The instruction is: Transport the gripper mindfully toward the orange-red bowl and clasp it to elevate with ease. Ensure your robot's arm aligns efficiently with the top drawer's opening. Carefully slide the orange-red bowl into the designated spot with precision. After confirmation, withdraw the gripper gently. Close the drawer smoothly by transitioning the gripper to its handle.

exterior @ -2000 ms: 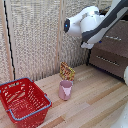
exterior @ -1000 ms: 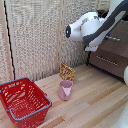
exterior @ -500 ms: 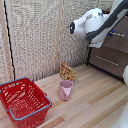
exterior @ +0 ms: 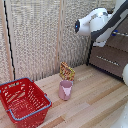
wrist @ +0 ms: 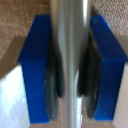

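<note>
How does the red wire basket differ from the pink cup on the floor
The red wire basket is wide, low and open-meshed; the pink cup is narrow, upright and solid-walled. The basket looks empty, while the cup has a yellowish packet behind it. The basket has a grey rim; the cup has none. Both rest on the wooden surface.

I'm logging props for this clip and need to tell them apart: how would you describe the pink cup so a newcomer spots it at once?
Start at the pale wooden floor in front of the woven wall panels. To the exterior view's right of the big red wire basket, apart from it, stands the pink cup. It is small and upright, and the only thing with a yellow-brown packet standing right behind it.
</note>
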